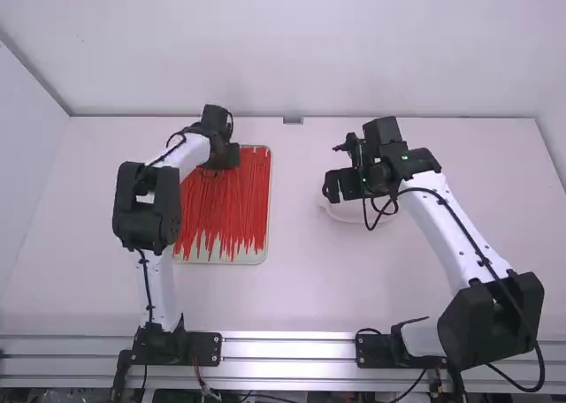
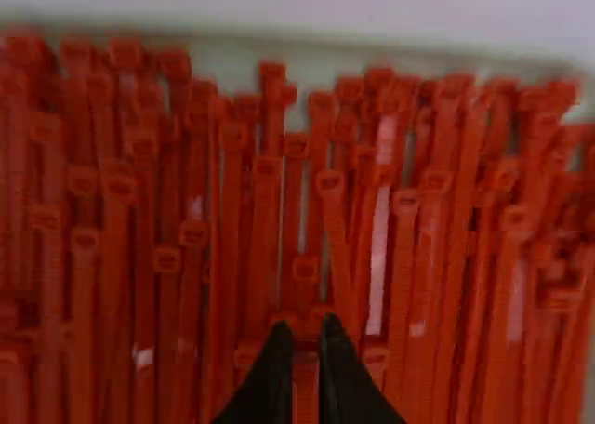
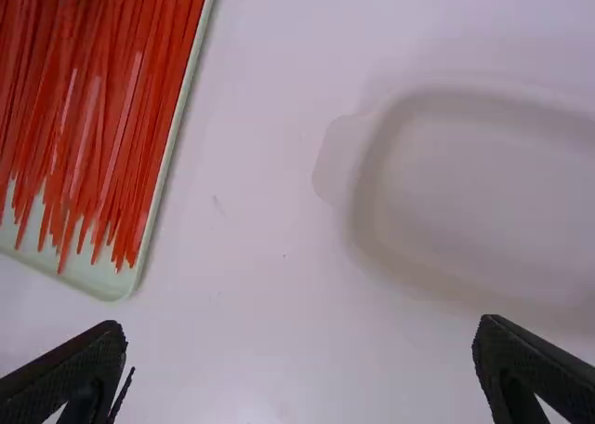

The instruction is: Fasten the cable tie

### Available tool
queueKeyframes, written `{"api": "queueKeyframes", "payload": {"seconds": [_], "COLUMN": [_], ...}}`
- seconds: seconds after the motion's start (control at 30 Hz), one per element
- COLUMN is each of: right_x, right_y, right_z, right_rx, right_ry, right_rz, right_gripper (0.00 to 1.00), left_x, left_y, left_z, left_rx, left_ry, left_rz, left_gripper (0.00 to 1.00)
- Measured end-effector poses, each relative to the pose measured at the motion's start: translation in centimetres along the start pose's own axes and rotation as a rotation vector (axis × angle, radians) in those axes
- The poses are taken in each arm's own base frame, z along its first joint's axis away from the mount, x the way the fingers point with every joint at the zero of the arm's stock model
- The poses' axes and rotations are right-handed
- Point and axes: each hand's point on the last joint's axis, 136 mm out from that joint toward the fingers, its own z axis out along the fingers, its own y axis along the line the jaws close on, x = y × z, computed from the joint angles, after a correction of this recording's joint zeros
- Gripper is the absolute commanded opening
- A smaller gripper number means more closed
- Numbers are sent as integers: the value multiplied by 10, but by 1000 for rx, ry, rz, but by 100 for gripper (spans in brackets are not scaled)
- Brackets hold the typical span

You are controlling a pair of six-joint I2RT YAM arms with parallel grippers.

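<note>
White table (image 1: 292, 244) bearing all | cable ties (image 1: 225, 209) lying on tray (image 1: 256, 260), 9 o'clock of centre | left gripper (image 2: 305, 354) pinching one at tray's 12 o'clock end | right gripper (image 3: 297, 340) hanging wide open over dish (image 3: 465, 192), 3 o'clock | ties likely handling light, springy, slick; gripping beside head looking safest

A: Tray (image 1: 221, 260) position?
B: Table's (image 1: 354, 288) 9 o'clock side. Cable ties (image 1: 225, 209) in it, running 12 to 6. Dish (image 3: 465, 201) at tray's 3 o'clock, apart.
A: Grippers?
B: Left gripper (image 2: 304, 326) over ties' 12 o'clock end. Right gripper (image 3: 297, 336) above dish.
</note>
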Motion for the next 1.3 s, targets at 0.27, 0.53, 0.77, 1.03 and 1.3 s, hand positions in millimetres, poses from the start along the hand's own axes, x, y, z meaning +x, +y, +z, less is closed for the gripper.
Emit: {"api": "queueKeyframes", "payload": {"seconds": [0.27,0.53,0.77,1.03,1.3], "right_x": [0,-1,-11,-27,-41], "right_y": [0,4,12,26,59], "right_z": [0,0,-8,-21,-26], "right_rx": [-3,-22,-53,-118,-227], "right_ry": [-2,-3,-31,-78,-138], "right_rz": [6,5,-4,-33,-113], "right_gripper": [100,100,100,100,100], "left_x": [-47,-47,-58,-26,25], "left_y": [-6,-1,-1,4,10], "left_z": [-47,-86,-172,-238,-275], "left_rx": [-14,-56,-55,-33,19], "left_ry": [-54,-62,-221,-359,-493], "left_rz": [14,15,13,-14,-67], "left_gripper": [2,2,2,2,2]}}
